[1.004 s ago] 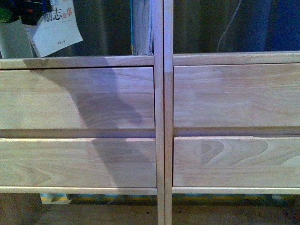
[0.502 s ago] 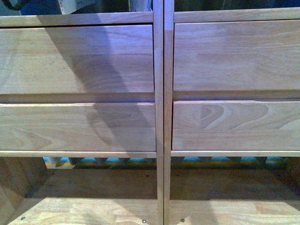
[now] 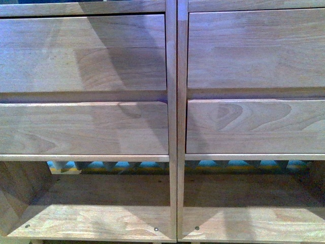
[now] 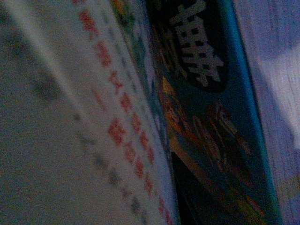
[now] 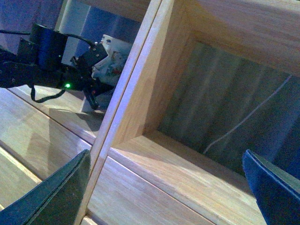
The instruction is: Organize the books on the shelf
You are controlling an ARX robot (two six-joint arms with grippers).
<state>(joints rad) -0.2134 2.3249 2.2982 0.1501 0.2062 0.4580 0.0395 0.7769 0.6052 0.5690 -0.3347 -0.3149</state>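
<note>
The thin whitish-grey paperback [image 4: 70, 140] with red marks on its spine fills the left wrist view, very close and blurred. Beside it is the teal book [image 4: 211, 117] with a colourful cover. My left gripper [image 5: 93, 70] shows far off in the right wrist view, shut on the whitish paperback [image 5: 111, 60] in the shelf's left column. My right gripper [image 5: 164, 197] is open and empty before an open compartment of the wooden shelf [image 5: 154, 56]. In the front view the shelf [image 3: 172, 122] shows its drawer fronts; no gripper or book is seen there.
Two drawer fronts per column [image 3: 84, 127] [image 3: 254, 127] sit above open bottom compartments [image 3: 96, 208]. A central double upright [image 3: 177, 152] divides the columns. A pale cable [image 5: 248, 117] hangs against the dark back behind the compartment in front of my right gripper.
The front view has swung downward: the upper opening with the books has left the top of the frame and the bottom open compartments have come into view.
</note>
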